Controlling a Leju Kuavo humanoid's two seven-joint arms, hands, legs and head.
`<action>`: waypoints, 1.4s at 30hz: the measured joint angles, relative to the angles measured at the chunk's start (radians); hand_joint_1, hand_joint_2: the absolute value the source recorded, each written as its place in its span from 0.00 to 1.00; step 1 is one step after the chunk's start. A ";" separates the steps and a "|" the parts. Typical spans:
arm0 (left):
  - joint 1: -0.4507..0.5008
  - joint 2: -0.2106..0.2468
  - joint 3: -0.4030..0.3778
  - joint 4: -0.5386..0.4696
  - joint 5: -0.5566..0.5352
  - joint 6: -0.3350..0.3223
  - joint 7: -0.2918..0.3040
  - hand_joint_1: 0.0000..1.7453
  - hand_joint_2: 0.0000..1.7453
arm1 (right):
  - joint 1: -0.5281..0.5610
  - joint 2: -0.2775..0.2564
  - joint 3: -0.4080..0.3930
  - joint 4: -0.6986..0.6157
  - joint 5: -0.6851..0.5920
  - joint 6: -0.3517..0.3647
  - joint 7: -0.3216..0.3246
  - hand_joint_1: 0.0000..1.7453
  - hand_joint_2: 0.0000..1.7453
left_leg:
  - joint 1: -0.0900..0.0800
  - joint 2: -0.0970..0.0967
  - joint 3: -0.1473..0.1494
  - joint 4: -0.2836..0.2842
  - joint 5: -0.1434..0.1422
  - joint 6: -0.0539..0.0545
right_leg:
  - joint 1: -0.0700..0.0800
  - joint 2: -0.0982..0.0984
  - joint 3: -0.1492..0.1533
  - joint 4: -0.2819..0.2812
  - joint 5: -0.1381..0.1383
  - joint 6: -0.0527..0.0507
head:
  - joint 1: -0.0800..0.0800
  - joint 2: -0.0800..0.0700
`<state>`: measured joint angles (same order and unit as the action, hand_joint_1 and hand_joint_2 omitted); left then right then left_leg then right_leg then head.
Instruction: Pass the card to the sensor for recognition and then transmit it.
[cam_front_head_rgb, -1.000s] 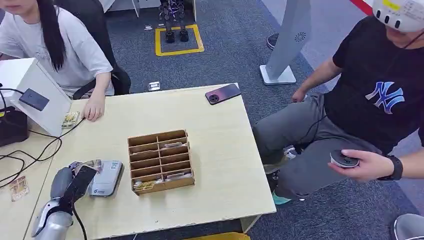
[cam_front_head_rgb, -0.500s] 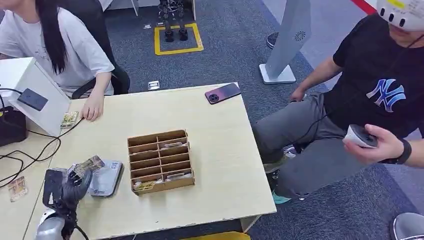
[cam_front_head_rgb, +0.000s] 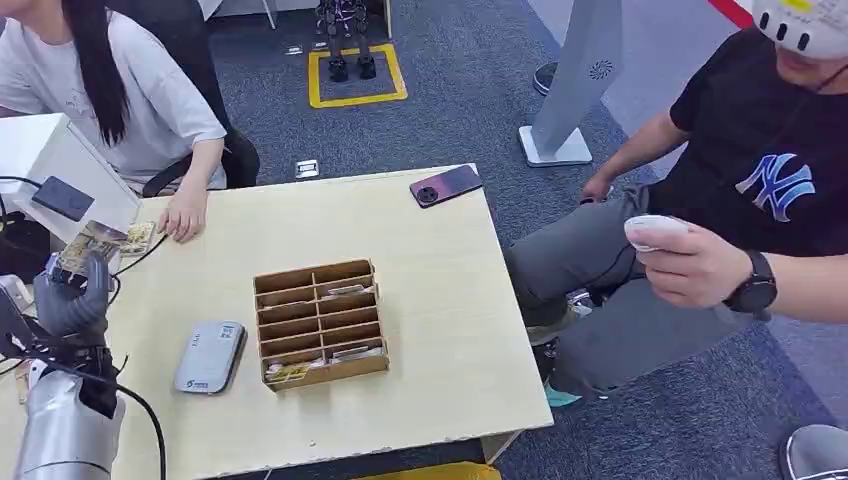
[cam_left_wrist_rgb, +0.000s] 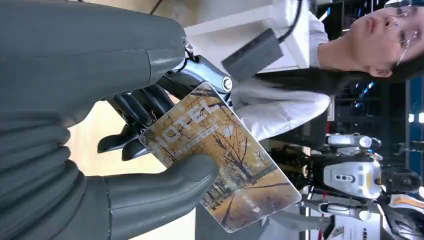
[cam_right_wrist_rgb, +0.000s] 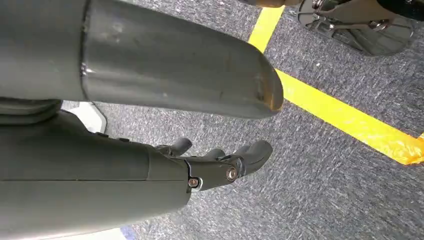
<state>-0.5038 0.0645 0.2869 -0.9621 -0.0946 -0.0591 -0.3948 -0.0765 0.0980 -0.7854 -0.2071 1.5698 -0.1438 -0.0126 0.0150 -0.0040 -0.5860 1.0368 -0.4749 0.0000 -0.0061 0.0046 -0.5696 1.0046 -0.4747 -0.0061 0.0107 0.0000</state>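
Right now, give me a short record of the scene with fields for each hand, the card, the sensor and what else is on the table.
left hand: raised at the table's left end, holds the card between thumb and fingers
card: printed with an autumn tree scene, lifted off the table, near the white box
sensor: grey flat reader, lies on the table left of the wooden organizer
right hand: hangs over the grey carpet, fingers open, holds nothing
wooden organizer: mid-table, cards in some slots
phone: at the table's far edge

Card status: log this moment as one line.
left hand: holds card | card: raised near white stand | right hand: hangs over floor, empty
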 joint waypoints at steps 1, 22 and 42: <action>-0.005 0.000 0.000 0.000 0.001 0.002 0.001 1.00 1.00 | 0.000 0.000 0.003 0.000 0.000 0.000 0.000 0.00 0.00 | 0.000 0.000 0.000 0.000 0.000 0.000 | 0.000 0.000 0.000 0.000 0.000 0.000 | 0.000 0.000; -0.106 0.056 -0.224 0.041 -1.072 0.731 0.077 1.00 1.00 | -0.012 0.000 0.080 0.000 0.000 0.018 -0.006 0.00 0.00 | 0.000 0.002 -0.001 0.000 0.000 0.000 | 0.000 0.002 -0.002 0.000 0.000 0.000 | 0.000 0.000; -0.135 0.095 -0.290 0.118 -1.263 0.749 0.130 1.00 1.00 | -0.023 0.000 0.121 0.000 0.000 0.024 0.003 0.00 0.00 | 0.000 0.004 -0.003 0.000 0.000 -0.001 | 0.000 0.004 -0.005 0.000 0.000 0.000 | 0.000 0.000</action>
<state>-0.6387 0.1595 -0.0034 -0.8446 -1.3580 0.6901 -0.2651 -0.0998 0.0980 -0.6649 -0.2068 1.5698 -0.1194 -0.0092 0.0149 -0.0002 -0.5894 1.0369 -0.4753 -0.0006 -0.0062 0.0088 -0.5746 1.0046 -0.4742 -0.0066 0.0107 0.0000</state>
